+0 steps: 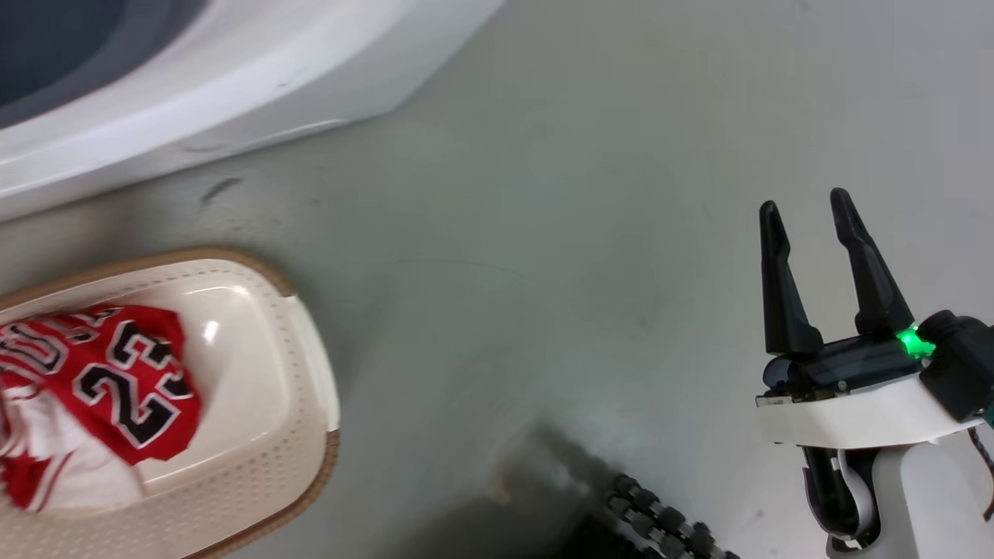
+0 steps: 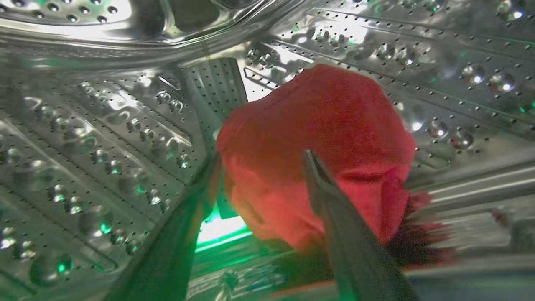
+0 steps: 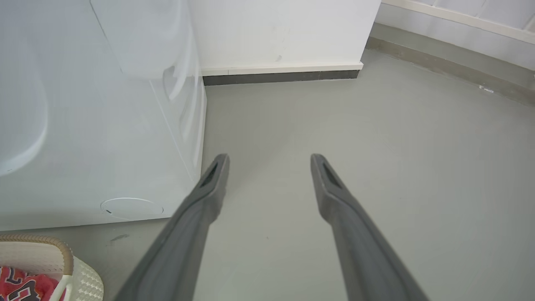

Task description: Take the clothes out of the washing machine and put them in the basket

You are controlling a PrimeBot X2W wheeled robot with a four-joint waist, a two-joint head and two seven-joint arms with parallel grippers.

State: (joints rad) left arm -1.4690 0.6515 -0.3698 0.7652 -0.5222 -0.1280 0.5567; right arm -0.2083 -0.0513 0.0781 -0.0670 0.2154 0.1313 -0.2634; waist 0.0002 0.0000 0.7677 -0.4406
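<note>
Dark fingers of the left end effector (image 2: 260, 161) stand wide inside the washing machine drum (image 2: 104, 138), framing the red cloth (image 2: 317, 121). I'd push deeper before closing, so they catch a thick fold. The jersey (image 1: 116, 380) lies in the basket (image 1: 314, 404), towards its left edge. The right end effector (image 1: 806, 203) hangs wide and empty over the floor (image 1: 543, 233).

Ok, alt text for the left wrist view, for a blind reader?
Inside the perforated steel washing machine drum, the left gripper holds its two dark fingers apart at a crumpled plain red cloth, one at its left edge, the other across its front. A green glow reflects off the metal beneath.
</note>
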